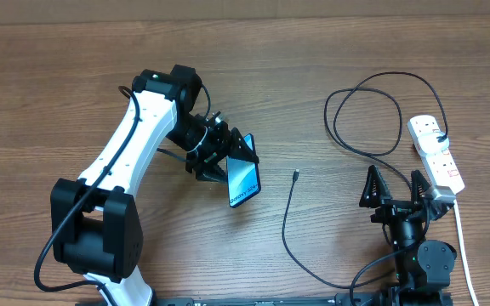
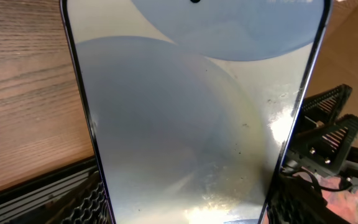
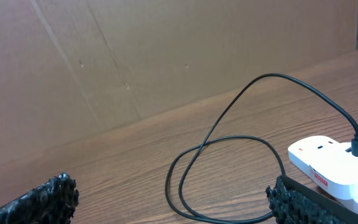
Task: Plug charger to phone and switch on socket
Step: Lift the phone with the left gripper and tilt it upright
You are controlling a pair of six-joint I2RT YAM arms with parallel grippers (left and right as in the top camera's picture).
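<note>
Between left hand (image 1: 228, 160) pinching phone (image 1: 245, 180) and spread right hand (image 1: 395, 184) beside socket (image 1: 436, 153), loose charger tip (image 1: 297, 175)

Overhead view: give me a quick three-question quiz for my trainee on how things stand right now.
1. True or false: the charger tip is already plugged into the phone.
2. Which holds the phone? A) left gripper B) right gripper C) neither.
3. Fill in: the charger's far end is plugged into the ____.

Key:
1. False; the tip lies loose on the table, apart from the phone.
2. A; the right gripper is open and empty.
3. socket.
</note>
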